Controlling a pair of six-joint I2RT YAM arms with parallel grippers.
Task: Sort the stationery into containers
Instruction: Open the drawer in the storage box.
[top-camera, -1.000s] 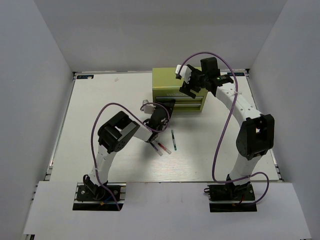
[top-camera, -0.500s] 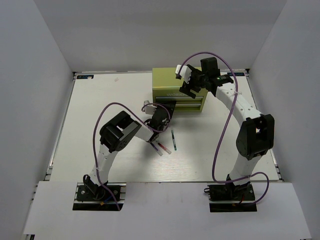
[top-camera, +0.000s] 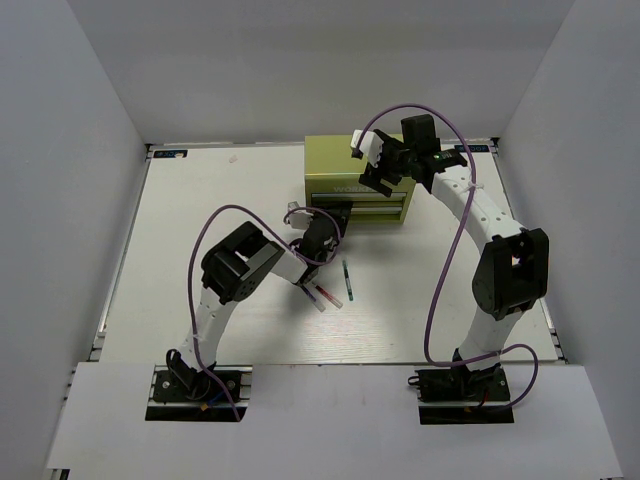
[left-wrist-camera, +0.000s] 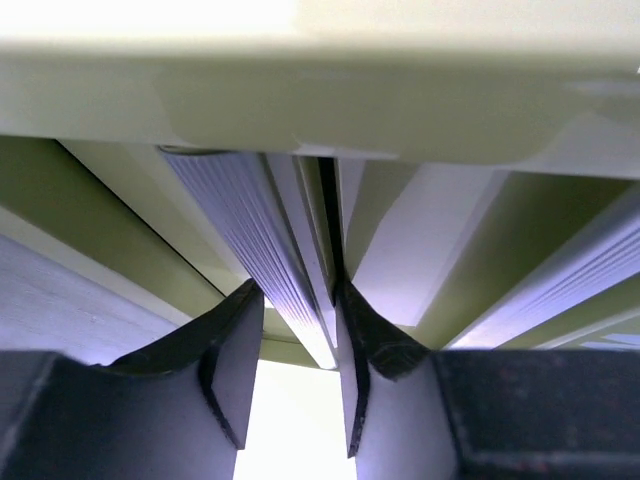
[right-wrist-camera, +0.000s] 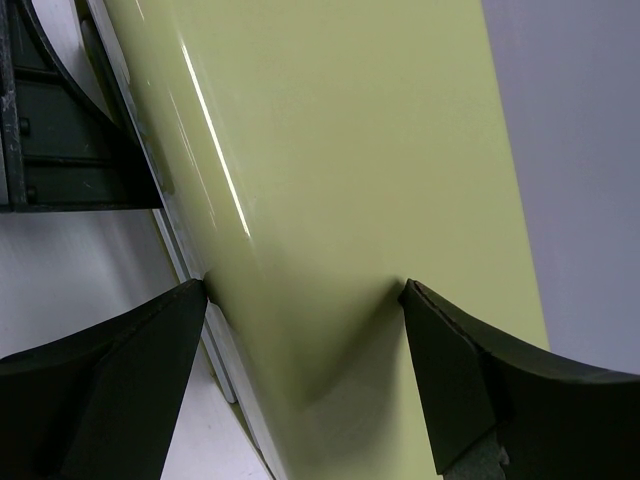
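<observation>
A white counter (top-camera: 200, 220) is lying between three plain pale-grey walls: a back wall (top-camera: 300, 70), a left wall (top-camera: 70, 200) and a right wall (top-camera: 590, 180). Soft, even light is falling from above. A white panel (top-camera: 330, 425) is covering the near edge.

My left gripper (top-camera: 338, 211) hides the chest's (top-camera: 340, 160) left drawer fronts; its lettering (top-camera: 353, 187) starts with 'WORK', its right end hidden by my right gripper.

On white table (top-camera: 190, 210): yellow-green chest (top-camera: 335, 165) at far edge; green pen (top-camera: 346, 282) lying near middle; red-pink pen (top-camera: 325, 296) just left, not touching.
</observation>
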